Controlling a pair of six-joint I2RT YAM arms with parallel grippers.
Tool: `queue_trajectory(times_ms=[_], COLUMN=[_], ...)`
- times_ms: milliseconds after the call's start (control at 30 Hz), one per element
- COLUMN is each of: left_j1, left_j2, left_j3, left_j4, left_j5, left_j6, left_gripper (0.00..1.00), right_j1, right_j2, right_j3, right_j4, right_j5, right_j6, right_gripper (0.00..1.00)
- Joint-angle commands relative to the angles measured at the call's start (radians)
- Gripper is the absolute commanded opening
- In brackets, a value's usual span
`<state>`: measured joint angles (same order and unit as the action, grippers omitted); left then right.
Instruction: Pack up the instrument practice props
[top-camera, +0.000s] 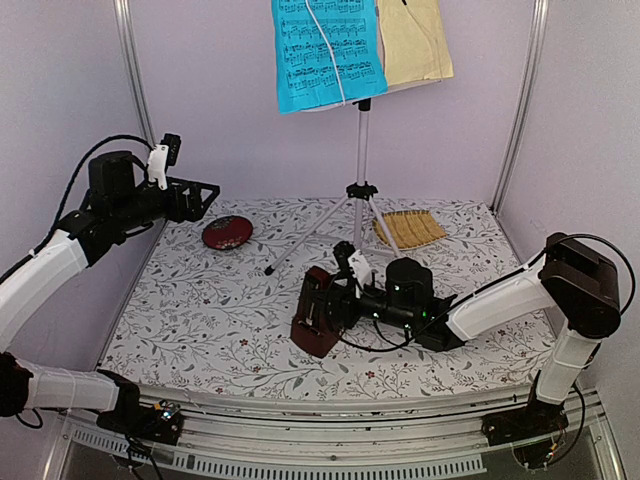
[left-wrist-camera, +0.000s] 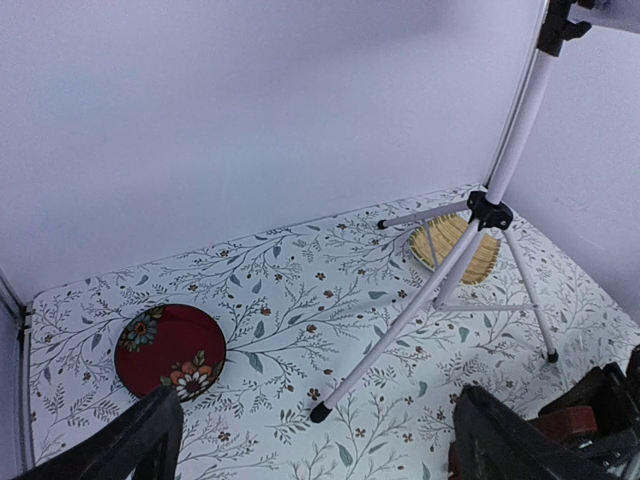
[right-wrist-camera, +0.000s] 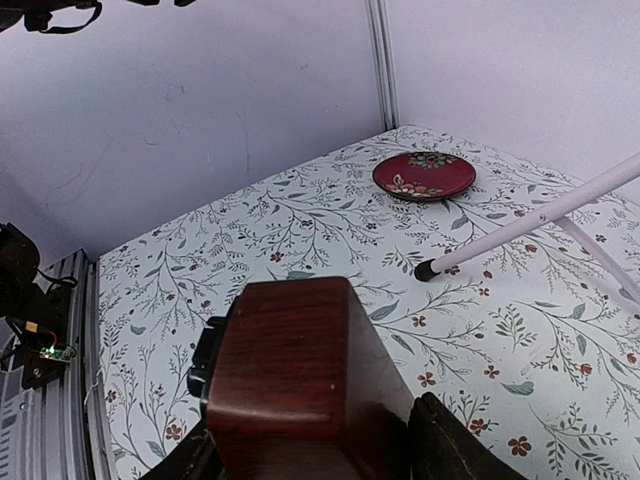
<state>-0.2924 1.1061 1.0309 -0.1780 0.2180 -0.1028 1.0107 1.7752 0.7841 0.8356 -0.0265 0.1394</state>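
**A:** From above, how far along is the packing?

**B:** Barely begun, it seems. The music stand (top-camera: 361, 150) is upright at the back, with the blue sheet (top-camera: 325, 50) and the pale-yellow sheet (top-camera: 412, 40) on its desk. Only the metronome (top-camera: 316, 330), near the front of the table (top-camera: 200, 330), is in hand. The right gripper (top-camera: 330, 300) clamps its sides.

**A:** And the left wrist view?

**B:** The left gripper (left-wrist-camera: 315, 445) hangs wide open over the table's left side, holding nothing.

**A:** The right wrist?

**B:** Fingers press both flanks of the metronome. It seems near upright, narrow end up and long axis vertical. Whether its base touches the table cannot be told.
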Motion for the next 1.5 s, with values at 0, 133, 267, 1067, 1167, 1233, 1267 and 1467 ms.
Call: queue_trajectory(times_ms=[0,133,267,1067,1167,1233,1267,1467], left_j1=[0.003,0.003,0.004,0.001,-0.021,-0.074,-0.109,-0.324], left_j2=[-0.006,-0.006,-0.006,-0.112,-0.204,-0.265,-0.284,-0.143], left_j3=[-0.014,-0.014,-0.014,-0.008,-0.04,-0.124,-0.18,-0.378], left_j4=[0.012,0.01,0.01,0.0,0.033,0.118,0.172,0.404], left_j5=[0.004,0.005,0.005,-0.166,-0.209,-0.22,-0.215,0.005], left_j6=[0.012,0.012,0.014,0.034,-0.064,-0.114,-0.133,-0.12], left_gripper=[0.97,0.97,0.97,0.98,0.98,0.98,0.97,0.95], right_j1=[-0.012,-0.013,-0.012,-0.019,-0.057,-0.116,-0.152,-0.465], right_j2=[-0.023,-0.017,-0.012,-0.373,-0.545,-0.65,-0.695,-0.793], right_j3=[0.006,0.028,0.043,-0.052,-0.111,-0.142,-0.151,-0.134], right_j4=[-0.031,-0.066,-0.086,-0.27,-0.356,-0.416,-0.449,-0.694], right_j5=[-0.007,0.003,0.008,-0.013,0.039,0.048,0.035,-0.127], right_j6=[0.026,0.029,0.03,-0.096,-0.118,-0.088,-0.059,0.137], right_gripper=[0.56,0.57,0.59,0.99,0.99,0.99,0.99,0.99])
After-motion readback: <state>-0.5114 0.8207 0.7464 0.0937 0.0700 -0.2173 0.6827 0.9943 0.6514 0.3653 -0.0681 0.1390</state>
